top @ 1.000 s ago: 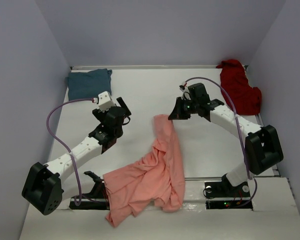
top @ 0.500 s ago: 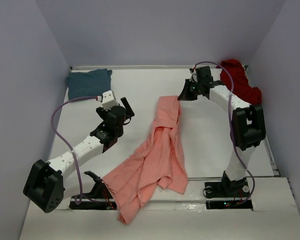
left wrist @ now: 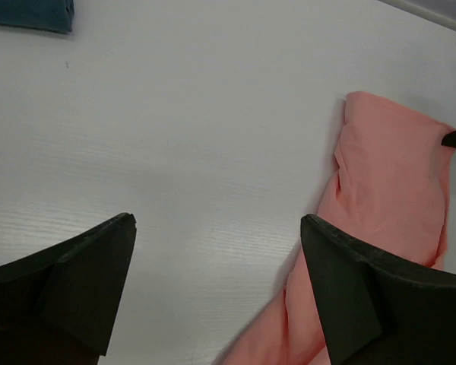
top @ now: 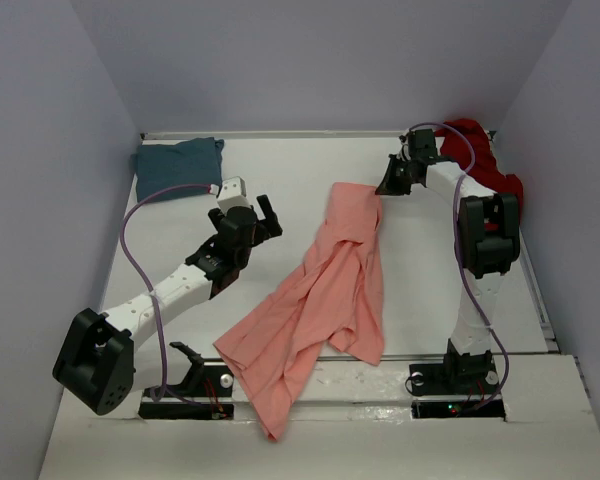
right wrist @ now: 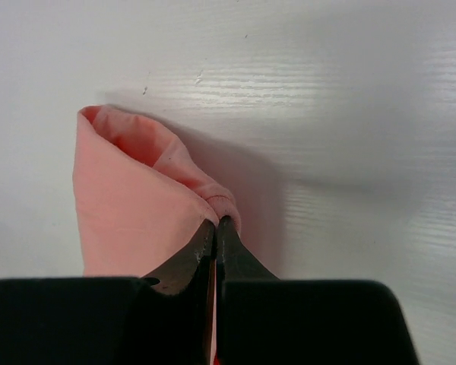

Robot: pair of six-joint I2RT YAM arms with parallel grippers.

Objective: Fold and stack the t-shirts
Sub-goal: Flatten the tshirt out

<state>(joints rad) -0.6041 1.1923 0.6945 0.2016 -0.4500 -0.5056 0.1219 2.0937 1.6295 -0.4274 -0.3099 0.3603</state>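
Right gripper (right wrist: 216, 223), pinched tight on a corner of the salmon-pink shirt (top: 330, 290), has hauled it up the table (top: 300, 165) towards the far edge, stretching it long for folding, while the left gripper (top: 267, 214), fingers spread wide, drifts in alongside

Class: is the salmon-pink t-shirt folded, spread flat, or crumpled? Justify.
Crumpled, not folded: the salmon-pink t-shirt lies in a twisted, creased strip, one end pinched in the shut jaws of the right gripper.

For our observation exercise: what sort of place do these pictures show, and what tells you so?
Probably a robotics lab test cell: left arm and right arm bolted to a white table, lavender walls around it, and a salmon-pink t-shirt, a teal t-shirt, a dark red t-shirt.
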